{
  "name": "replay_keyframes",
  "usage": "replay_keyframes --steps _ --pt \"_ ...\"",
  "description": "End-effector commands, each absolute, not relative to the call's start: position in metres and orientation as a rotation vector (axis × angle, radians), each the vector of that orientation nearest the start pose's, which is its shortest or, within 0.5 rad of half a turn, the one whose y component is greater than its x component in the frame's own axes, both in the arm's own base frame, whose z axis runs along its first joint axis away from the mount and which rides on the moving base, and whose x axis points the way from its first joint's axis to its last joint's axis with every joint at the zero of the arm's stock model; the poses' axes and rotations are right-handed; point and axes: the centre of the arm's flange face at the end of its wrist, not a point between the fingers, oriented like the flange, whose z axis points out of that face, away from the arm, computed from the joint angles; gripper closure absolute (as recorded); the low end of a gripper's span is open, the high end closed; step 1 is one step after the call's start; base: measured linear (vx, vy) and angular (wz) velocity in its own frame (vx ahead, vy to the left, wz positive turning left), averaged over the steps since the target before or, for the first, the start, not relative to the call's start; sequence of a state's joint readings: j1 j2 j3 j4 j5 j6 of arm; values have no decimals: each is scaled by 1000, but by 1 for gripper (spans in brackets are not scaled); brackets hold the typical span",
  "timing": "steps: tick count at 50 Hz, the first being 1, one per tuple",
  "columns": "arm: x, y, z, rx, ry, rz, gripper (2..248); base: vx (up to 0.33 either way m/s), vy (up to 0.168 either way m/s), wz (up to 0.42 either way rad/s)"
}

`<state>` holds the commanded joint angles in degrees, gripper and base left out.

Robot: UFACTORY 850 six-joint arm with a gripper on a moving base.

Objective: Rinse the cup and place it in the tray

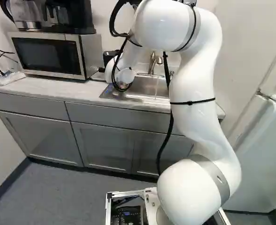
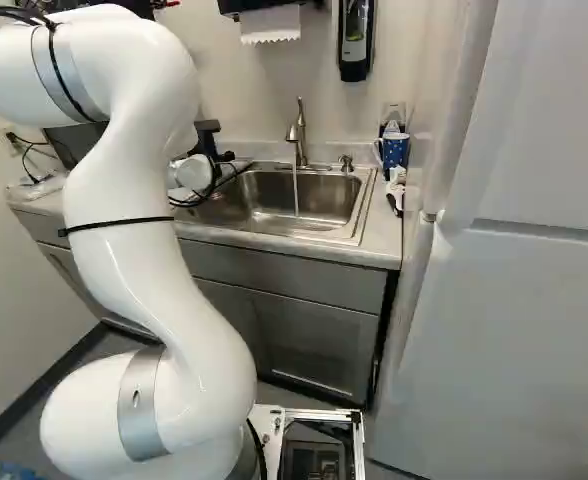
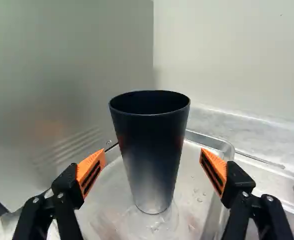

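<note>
In the right base view a black part of my gripper (image 2: 208, 138) shows beyond the arm, left of the sink; its fingertips are hidden there. The wrist view has the gripper (image 3: 152, 167) open, one orange-padded finger standing off each side of the cup. That cup (image 3: 151, 145), dark and tapered, stands upright with its mouth up on the wet floor of the metal tray (image 3: 218, 145). Gaps show between the cup and both pads. Neither cup nor tray can be made out in the base views.
Water runs from the faucet (image 2: 297, 135) into the sink (image 2: 319, 205). A microwave (image 1: 53, 54) stands on the counter (image 1: 58, 89), its side wall close by the tray. A blue dotted mug (image 2: 395, 150) is right of the sink, near the fridge (image 2: 524, 300). A wall rises behind the tray.
</note>
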<state>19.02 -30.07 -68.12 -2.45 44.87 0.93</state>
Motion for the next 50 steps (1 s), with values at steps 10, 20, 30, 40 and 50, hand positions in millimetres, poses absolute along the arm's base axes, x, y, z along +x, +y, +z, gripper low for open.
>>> replay_keyframes --steps 10,20,30,40,50 --pt "628 219 454 -2147 -405 -1919 3 0 0 0" --pt "628 219 465 -2129 -402 -1937 3 0 0 0" --pt "627 219 476 -2113 -399 -1953 3 0 0 0" --pt "627 219 485 -2117 -400 -1950 3 0 0 0" --pt "626 219 494 -2127 -402 -1942 3 0 0 0"
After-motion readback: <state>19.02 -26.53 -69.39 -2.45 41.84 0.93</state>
